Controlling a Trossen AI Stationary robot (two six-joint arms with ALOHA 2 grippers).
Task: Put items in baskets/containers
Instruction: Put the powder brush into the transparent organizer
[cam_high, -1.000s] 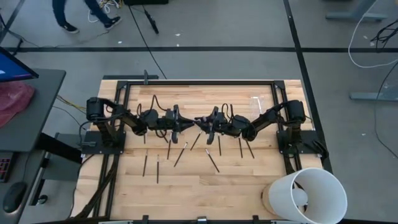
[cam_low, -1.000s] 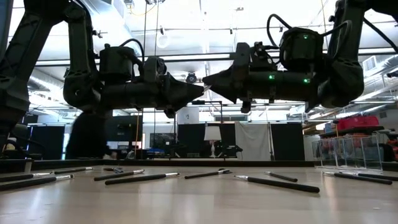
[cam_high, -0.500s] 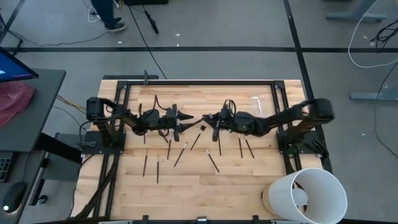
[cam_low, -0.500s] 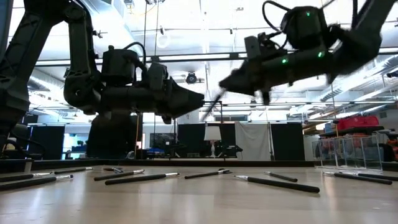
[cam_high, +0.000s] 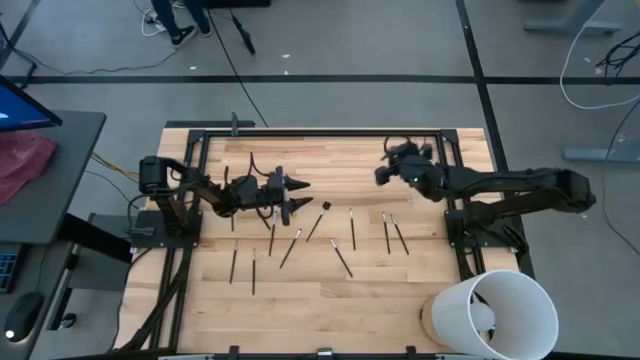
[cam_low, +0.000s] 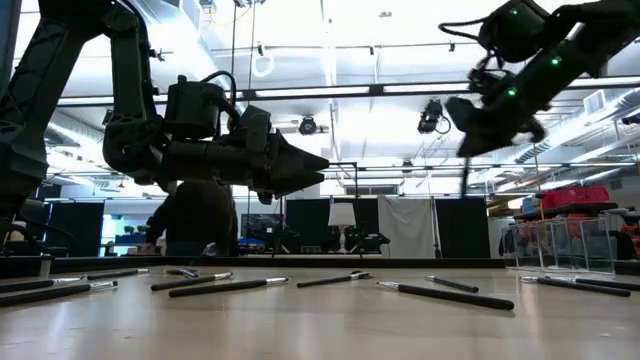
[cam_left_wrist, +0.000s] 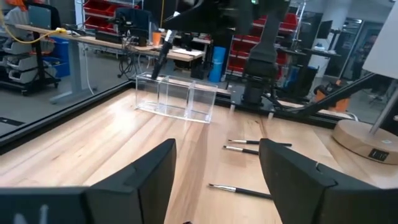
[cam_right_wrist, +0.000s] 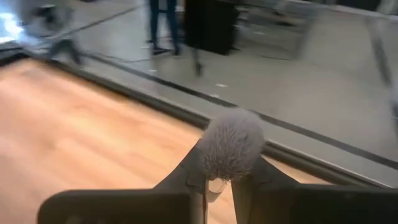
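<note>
Right gripper (cam_high: 383, 176) is pinching a brush (cam_right_wrist: 231, 144) upright, fluffy head up, w/ fingers nearly closed, hanging at table's 1 o'clock beside the clear box (cam_high: 418, 160). Left gripper (cam_high: 297, 196) is idling at 10 o'clock, fingers (cam_left_wrist: 146, 174) apart, holding nothing. Other brushes (cam_high: 352, 228) are lying mid-table. Risks, judged: box is light, so an off-centre descent is likely tipping it; grip near the head is leaving the handle free to swing & miss the rim.

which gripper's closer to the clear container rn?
Right. The right gripper, holding a brush, hovers just beside the clear container; the left gripper hangs open mid-table, well away from it.
</note>
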